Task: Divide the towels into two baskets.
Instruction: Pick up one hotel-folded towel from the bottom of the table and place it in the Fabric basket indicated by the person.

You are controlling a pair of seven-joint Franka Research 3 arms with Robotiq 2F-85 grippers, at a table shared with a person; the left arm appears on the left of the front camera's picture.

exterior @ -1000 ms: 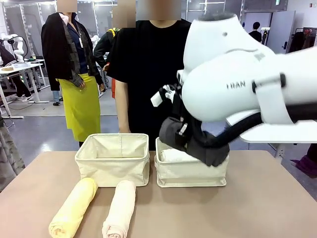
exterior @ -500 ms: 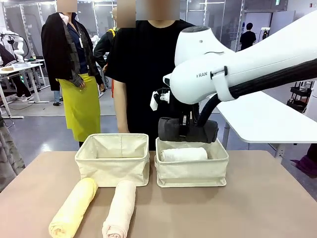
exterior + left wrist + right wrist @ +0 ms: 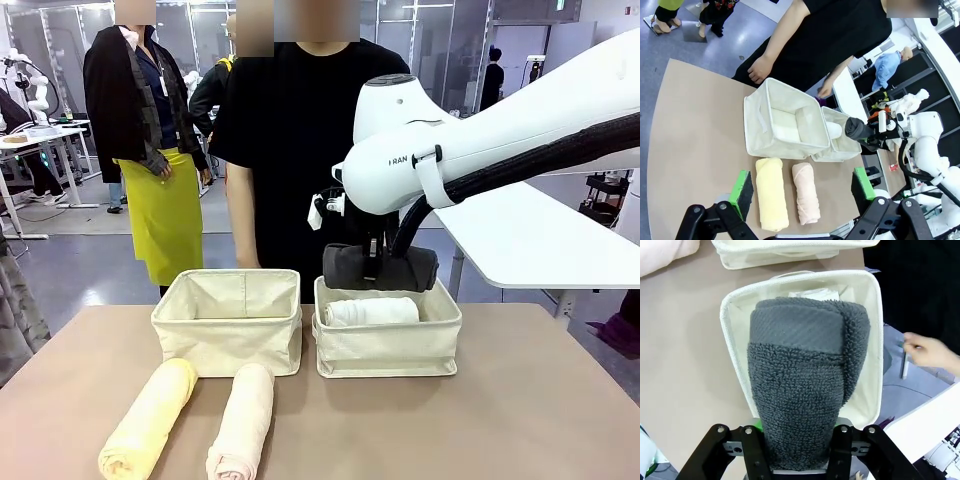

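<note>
My right gripper (image 3: 375,268) is shut on the dark grey towel (image 3: 380,268), holding it level just above the right basket (image 3: 388,350). In the right wrist view the grey towel (image 3: 805,390) hangs over that basket (image 3: 732,365), and the white towel (image 3: 812,292) lies inside beneath it. The left basket (image 3: 228,340) is empty. The pale yellow towel (image 3: 150,418) and the pale pink towel (image 3: 243,420) lie side by side on the table before it. My left gripper (image 3: 802,187) is open high up, off to the side of the yellow towel (image 3: 771,192) and pink towel (image 3: 805,192).
A person in black stands close behind the baskets, with one hand (image 3: 927,351) just past the right basket's far wall. The brown table (image 3: 520,420) has free room at the front right. Other people stand farther back.
The right arm has moved away from the front camera, bringing the grey towel from a tilt in front of the right basket to level above it. The other towels have not moved.
</note>
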